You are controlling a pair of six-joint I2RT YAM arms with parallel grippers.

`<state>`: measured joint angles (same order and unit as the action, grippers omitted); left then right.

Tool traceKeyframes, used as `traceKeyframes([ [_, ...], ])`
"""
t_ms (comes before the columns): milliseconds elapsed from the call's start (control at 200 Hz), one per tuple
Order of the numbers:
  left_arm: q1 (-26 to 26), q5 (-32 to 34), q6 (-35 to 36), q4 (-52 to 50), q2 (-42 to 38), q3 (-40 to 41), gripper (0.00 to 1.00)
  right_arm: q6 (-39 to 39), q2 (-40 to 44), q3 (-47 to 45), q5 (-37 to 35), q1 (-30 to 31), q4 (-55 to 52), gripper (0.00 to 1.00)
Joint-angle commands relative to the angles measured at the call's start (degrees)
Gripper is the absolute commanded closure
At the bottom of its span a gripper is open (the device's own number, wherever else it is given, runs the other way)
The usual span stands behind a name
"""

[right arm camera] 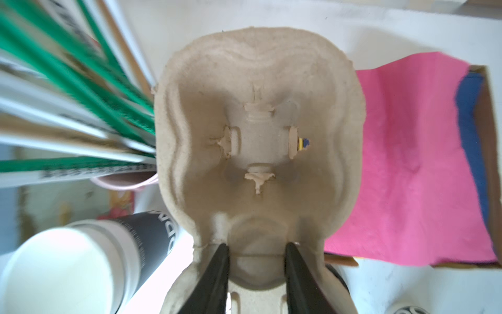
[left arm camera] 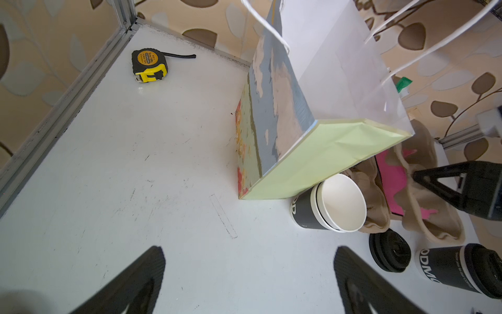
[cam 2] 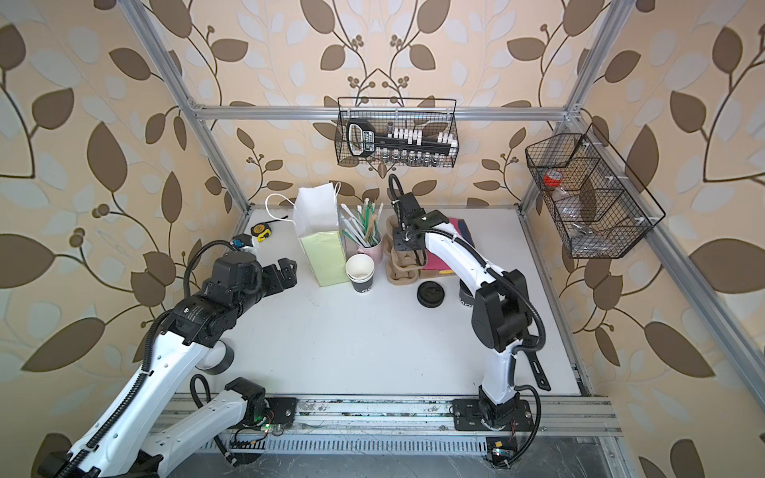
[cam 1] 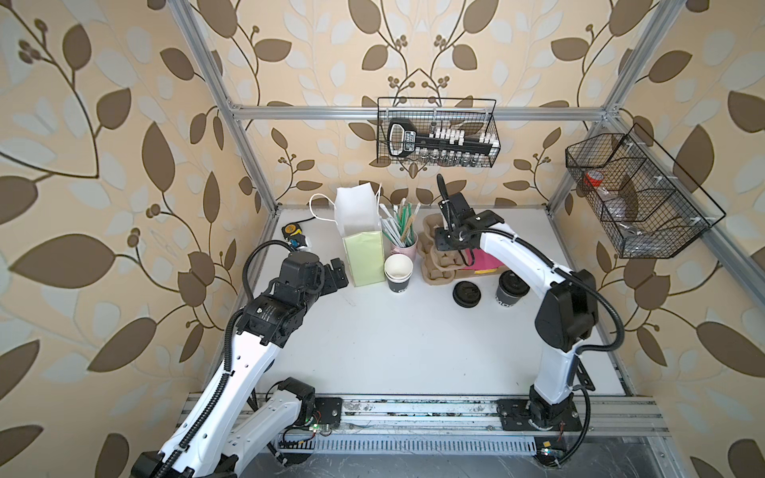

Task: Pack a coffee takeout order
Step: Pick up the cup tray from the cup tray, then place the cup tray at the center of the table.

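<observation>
Counter, white, bears most of what you see. Paper bag stands upright at its rear. Carrier, brown moulded pulp, hangs in the air right of the bag, near the pink napkin; your right hand pinches its centre ridge, one finger on each side. Your left hand hovers spread wide above bare counter near the bag, holding nothing. Lidded cup, dark with a black dome, stands upright in front of the napkin, apart from the carrier; a loose black lid lies just beside it.
</observation>
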<state>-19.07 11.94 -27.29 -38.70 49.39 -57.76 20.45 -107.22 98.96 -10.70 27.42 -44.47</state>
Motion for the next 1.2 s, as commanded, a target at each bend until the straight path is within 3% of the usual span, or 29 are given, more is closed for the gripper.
traceKeyframes([
  [0,0.09,-0.69,1.0,1.74,-0.21,-0.7,0.01,1.43,5.76,-6.28,-1.36,2.01,0.97,0.66],
  [245,0.09,-0.94,0.83,1.7,-0.44,-0.7,0.01,5.15,24.78,-27.4,-4.56,10.06,6.11,0.65],
  [480,0.09,-1.13,0.74,1.69,-0.94,-0.56,0.01,11.54,35.57,-43.37,-10.87,21.41,6.18,0.65],
  [705,0.09,-1.05,0.74,1.77,-0.91,-0.43,0.01,17.1,39.46,-54.24,-11.67,27.85,11.18,0.65],
  [1195,0.0,-0.78,0.79,1.61,-0.99,-0.34,0.01,16.4,36.85,-59.32,-10.4,27.06,19.18,0.62],
])
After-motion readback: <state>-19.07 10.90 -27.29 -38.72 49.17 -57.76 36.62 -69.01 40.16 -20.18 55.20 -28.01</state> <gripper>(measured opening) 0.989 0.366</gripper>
